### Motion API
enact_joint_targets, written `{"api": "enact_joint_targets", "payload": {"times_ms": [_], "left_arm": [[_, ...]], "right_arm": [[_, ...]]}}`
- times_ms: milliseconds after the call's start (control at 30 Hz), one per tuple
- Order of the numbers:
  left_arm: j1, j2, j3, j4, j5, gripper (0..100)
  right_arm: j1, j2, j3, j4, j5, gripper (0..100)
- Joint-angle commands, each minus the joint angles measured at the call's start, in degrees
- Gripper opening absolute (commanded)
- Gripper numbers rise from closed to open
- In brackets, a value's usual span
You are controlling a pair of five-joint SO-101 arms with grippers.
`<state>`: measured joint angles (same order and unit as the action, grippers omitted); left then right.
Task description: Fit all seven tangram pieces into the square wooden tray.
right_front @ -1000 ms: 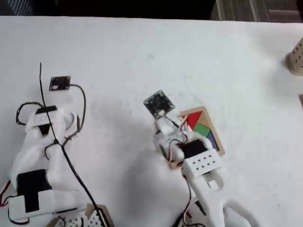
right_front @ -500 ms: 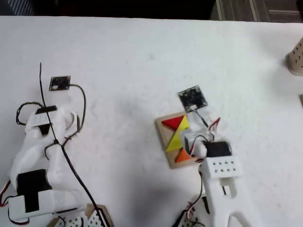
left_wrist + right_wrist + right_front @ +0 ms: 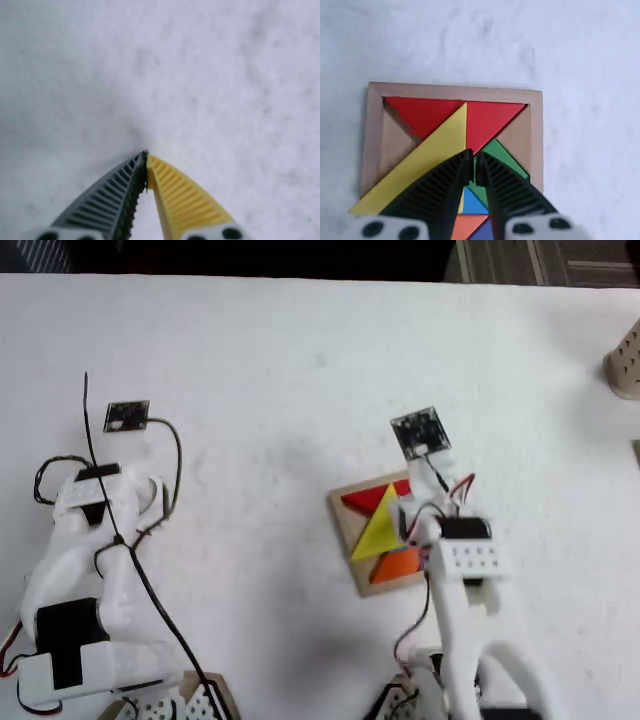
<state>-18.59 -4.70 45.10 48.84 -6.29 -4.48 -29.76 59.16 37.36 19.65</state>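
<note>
Two arms share the white table (image 3: 300, 350) as I watch from the high view. The left arm (image 3: 75, 540) sits folded on its own side, unmoved over the last second. The right arm (image 3: 468, 565) has swung across the square wooden tray (image 3: 343, 522), from its left half to its right edge. That sweep uncovers a red piece (image 3: 366, 499), a yellow piece (image 3: 380, 530) and an orange piece (image 3: 398, 563), all hidden under the arm a second ago. The tray lies near the middle of the table and has not shifted in the last half second.

Left wrist view: the left gripper (image 3: 146, 156) hangs over bare table, its grey and yellow fingers pressed together at the tips, holding nothing.

Right wrist view: the right gripper (image 3: 473, 159) hovers above the tray's centre, its black fingers drawn almost together with a mere sliver between them, gripping nothing. Below it, the red piece lies along one rim and a green piece (image 3: 505, 157) sits just beside the fingertips. The yellow piece lies slantwise, one corner jutting out over the tray's rim. Bare wood shows at two spots inside the tray.
</note>
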Motion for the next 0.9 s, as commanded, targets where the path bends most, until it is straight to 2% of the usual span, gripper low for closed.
{"api": "enact_joint_targets", "payload": {"times_ms": [0,233,633,867], "left_arm": [[-0.75,-2.59,-0.35,-0.09,-0.35,2],[-0.75,-2.59,-0.35,-0.09,-0.35,2],[-0.75,-2.59,-0.35,-0.09,-0.35,2],[-0.75,-2.59,-0.35,-0.09,-0.35,2]], "right_arm": [[0.22,7.43,-6.51,-3.12,-0.09,1.9],[-0.04,19.12,-14.51,-1.27,0.26,1.9],[-10.68,19.82,-15.47,-0.75,4.75,1.9],[-12.97,19.30,-15.65,1.71,6.51,1.9]]}}
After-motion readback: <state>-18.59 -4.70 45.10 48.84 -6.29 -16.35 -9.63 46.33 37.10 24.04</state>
